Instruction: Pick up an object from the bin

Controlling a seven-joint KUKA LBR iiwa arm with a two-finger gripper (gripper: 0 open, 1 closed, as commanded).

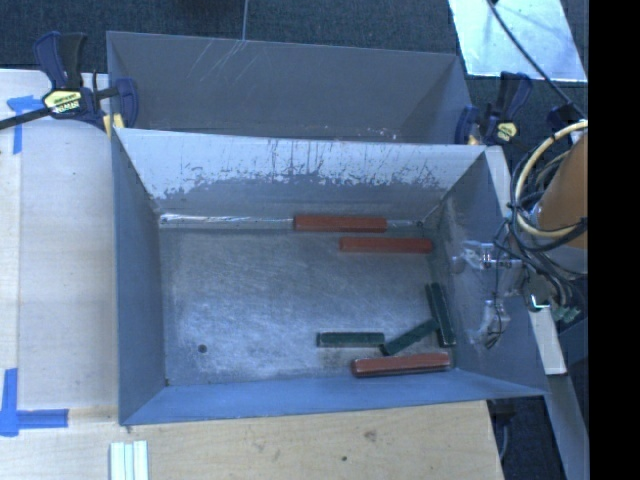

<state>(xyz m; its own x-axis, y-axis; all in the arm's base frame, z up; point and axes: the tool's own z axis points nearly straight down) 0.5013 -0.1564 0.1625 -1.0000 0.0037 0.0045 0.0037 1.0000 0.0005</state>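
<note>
Pincer (492, 313) hangs over the right wall of the bin (138, 268), just right of a dark green bar (440, 314); whether it is open or gripping anything cannot be told. Left of that bar lie two green bars (350, 339), below it a red-brown bar (402, 365), and above it two red-brown sticks (340, 224).

- The bin (140, 268) is grey metal, dull; its back wall is scratched and streaked with wear, its floor scuffed and mottled pale.
- The red bars (340, 224) (385, 245) (400, 365) are smooth and matt, like plastic.
- The green bars (350, 339) (440, 313) (408, 341) are dark and smooth, with a faint sheen.
</note>
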